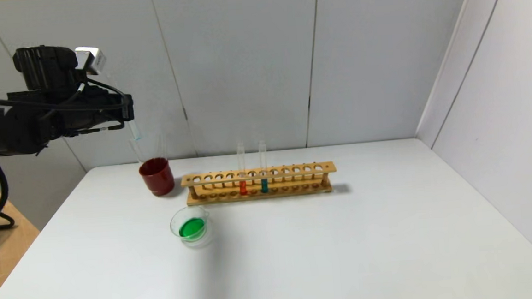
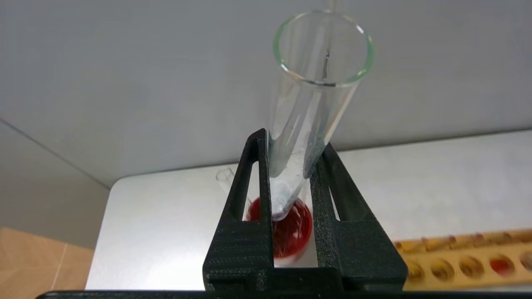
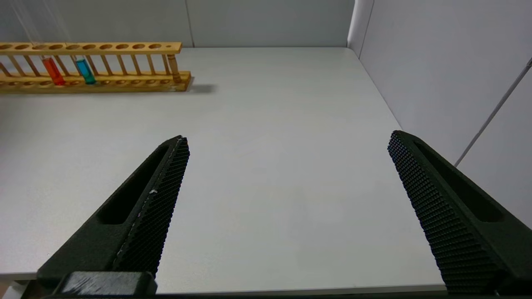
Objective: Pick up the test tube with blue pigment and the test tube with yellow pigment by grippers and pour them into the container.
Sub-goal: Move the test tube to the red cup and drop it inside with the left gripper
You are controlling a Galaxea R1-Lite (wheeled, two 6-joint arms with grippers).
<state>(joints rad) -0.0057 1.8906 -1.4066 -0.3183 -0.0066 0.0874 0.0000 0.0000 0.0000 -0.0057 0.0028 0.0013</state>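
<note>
My left gripper (image 1: pixel 127 111) (image 2: pixel 293 146) is raised high at the far left, shut on a clear test tube (image 2: pixel 318 62) that looks empty. The tube hangs tilted, with its rounded bottom over the dark red cup (image 1: pixel 157 176) (image 2: pixel 293 236). A test tube with blue pigment (image 1: pixel 264 183) (image 3: pixel 85 71) stands in the wooden rack (image 1: pixel 295 170). The test tube with yellow pigment is out of view. The container (image 1: pixel 172 224), a low glass beaker, holds green liquid in front of the cup. My right gripper (image 3: pixel 287 139) is open over bare table.
An orange-red tube (image 1: pixel 243 187) (image 3: pixel 53 71) stands in the rack beside the blue one. An empty tube (image 1: pixel 136 150) (image 2: pixel 224 176) leans inside the red cup. White walls close the table's back and right sides. The table's left edge lies under my left arm.
</note>
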